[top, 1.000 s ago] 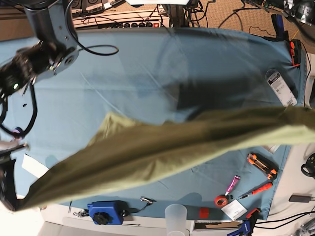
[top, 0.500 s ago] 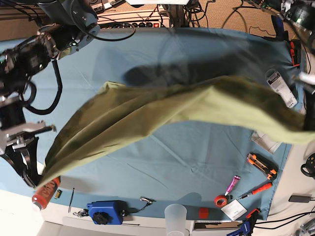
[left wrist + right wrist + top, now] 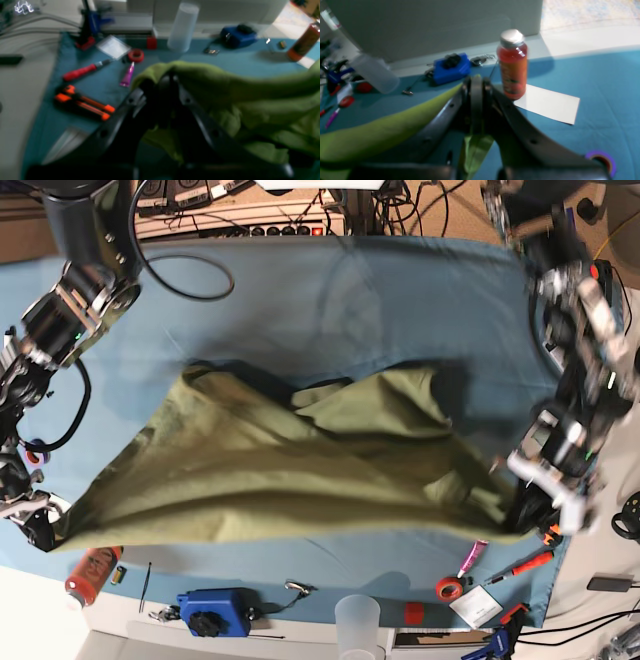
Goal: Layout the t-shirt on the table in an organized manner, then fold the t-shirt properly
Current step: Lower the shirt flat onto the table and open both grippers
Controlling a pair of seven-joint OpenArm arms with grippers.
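Both grippers clenched on the shirt [image 3: 290, 470]: right gripper [image 3: 476, 86] pinching one corner, left gripper [image 3: 170, 80] apparently biting a bunched edge, though that view is blurred. Spread between the two sets of jaws over the table [image 3: 300, 300], mostly sagging onto the cloth, with a flap still doubled over near the middle. Layout judged only partly done; flattening and all folding still to come.

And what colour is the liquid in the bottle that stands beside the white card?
Orange-red, under a silver cap; the bottle shows best in the right wrist view.
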